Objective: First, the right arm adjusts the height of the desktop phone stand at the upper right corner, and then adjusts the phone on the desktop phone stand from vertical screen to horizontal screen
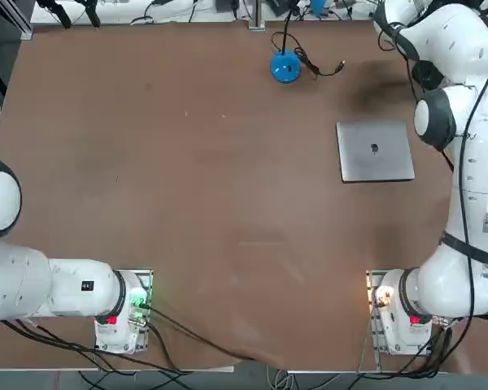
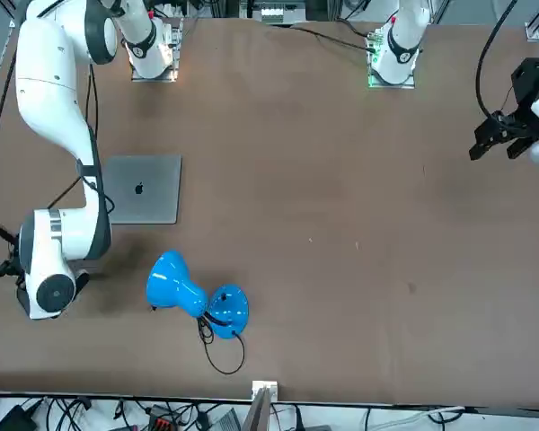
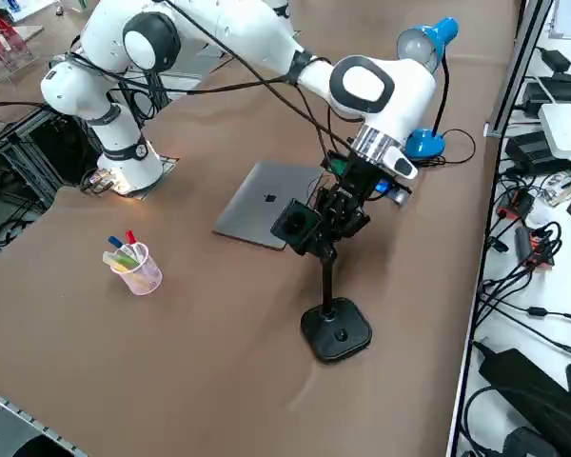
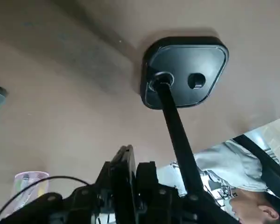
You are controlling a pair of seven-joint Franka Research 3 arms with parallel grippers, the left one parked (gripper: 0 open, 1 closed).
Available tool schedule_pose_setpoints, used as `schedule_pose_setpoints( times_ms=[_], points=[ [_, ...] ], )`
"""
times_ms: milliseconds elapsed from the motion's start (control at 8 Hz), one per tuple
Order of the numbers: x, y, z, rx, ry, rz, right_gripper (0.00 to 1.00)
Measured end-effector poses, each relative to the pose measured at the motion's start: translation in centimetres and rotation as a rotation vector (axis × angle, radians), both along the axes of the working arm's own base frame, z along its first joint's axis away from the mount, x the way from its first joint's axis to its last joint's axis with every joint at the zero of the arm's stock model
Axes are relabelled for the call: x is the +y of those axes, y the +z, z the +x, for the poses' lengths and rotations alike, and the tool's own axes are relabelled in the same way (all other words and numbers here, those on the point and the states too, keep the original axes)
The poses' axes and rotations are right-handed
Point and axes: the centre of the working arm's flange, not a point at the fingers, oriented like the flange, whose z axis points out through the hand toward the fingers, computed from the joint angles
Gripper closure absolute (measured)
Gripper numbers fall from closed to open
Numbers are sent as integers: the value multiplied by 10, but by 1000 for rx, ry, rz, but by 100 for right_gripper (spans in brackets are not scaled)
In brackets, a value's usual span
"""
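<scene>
The right hand (image 3: 331, 228) is closed nearly all the way, apparently gripping the dark upper part of the desktop phone stand (image 3: 337, 333), though the crowding of black parts makes the exact contact hard to read. The stand's rounded base rests flat on the desk (image 3: 209, 352), near the silver-grey laptop (image 3: 269, 202), its slim pole rising to the hand.

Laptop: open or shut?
Shut. The silver laptop lies as one flat slab, logo side up, no screen or keys showing.

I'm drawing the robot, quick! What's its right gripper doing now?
Right gripper: closed, up at the top of the desktop phone stand; exactly what it's gripping, can't tell.
</scene>
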Motion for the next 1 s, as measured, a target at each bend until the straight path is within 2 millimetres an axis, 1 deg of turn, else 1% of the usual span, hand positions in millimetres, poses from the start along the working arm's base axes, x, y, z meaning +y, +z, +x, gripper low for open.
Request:
schedule_pose_setpoints(
  times_ms=[250,750,1000],
  points=[
    [-3,8,0,-23,-20,44,79],
    [-17,29,-1,-76,-77,152,78],
    [-16,33,-1,-82,-77,160,78]
  ],
)
